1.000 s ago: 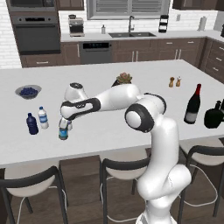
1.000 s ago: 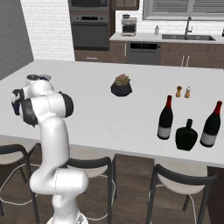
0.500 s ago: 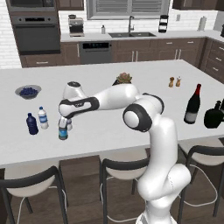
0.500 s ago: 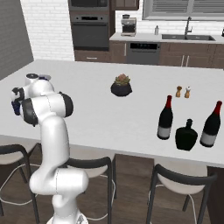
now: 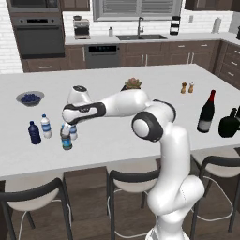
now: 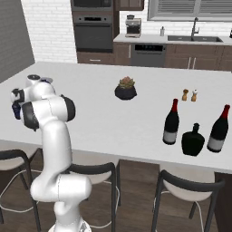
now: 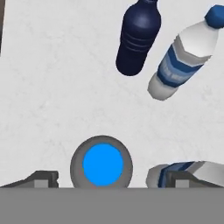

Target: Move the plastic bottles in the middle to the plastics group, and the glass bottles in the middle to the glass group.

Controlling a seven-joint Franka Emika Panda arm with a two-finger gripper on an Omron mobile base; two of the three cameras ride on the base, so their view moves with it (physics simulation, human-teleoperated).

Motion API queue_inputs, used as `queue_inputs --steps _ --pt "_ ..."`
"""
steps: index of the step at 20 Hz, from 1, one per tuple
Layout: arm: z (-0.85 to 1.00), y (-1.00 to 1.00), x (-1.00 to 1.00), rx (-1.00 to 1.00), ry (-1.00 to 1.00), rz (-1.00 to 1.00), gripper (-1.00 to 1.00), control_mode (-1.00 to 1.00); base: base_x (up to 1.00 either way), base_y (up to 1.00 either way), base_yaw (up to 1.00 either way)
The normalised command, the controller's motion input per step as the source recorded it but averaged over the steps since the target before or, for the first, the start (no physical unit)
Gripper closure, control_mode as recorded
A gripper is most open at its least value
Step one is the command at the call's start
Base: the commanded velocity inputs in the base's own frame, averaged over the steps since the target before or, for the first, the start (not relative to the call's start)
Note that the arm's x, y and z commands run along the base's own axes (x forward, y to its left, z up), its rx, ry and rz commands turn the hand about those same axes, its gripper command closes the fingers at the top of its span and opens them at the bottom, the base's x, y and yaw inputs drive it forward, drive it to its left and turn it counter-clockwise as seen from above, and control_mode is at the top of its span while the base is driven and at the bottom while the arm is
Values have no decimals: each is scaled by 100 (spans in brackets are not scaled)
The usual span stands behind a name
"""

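My gripper hangs open just above the grey-blue bottle, its fingertips wide on either side of the blue cap without touching it. A small clear bottle stands right beside it, partly behind my right fingertip. Just to the left stand the navy bottle and the clear blue-capped bottle with a blue label. Far right, a tall wine bottle stands next to the squat black bottle. A second wine bottle stands on the squat bottle's other side.
A bowl of blueberries sits behind the small bottles. A potted plant and salt and pepper shakers stand mid-counter. Stools line the counter's near edge.
The hand has lifted very slightly over the grey-blue bottle. The bottles stand where they were.
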Motion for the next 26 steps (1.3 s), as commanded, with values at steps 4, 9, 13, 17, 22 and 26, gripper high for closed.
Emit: queue_inputs --steps 4,9,13,17,22,26 --pt "24 -13 -12 8 0 0 -100 -100 0 0 0" --pt "38 -58 -49 13 3 -15 -100 -100 0 0 0" --pt "23 -67 -68 3 2 -26 -100 -100 0 0 0" --pt "8 -79 -60 0 6 -24 -100 -100 0 0 0" --pt "5 -89 -67 0 9 -14 -100 -100 0 0 0" --pt "18 -88 -65 4 16 -14 -100 -100 0 0 0"
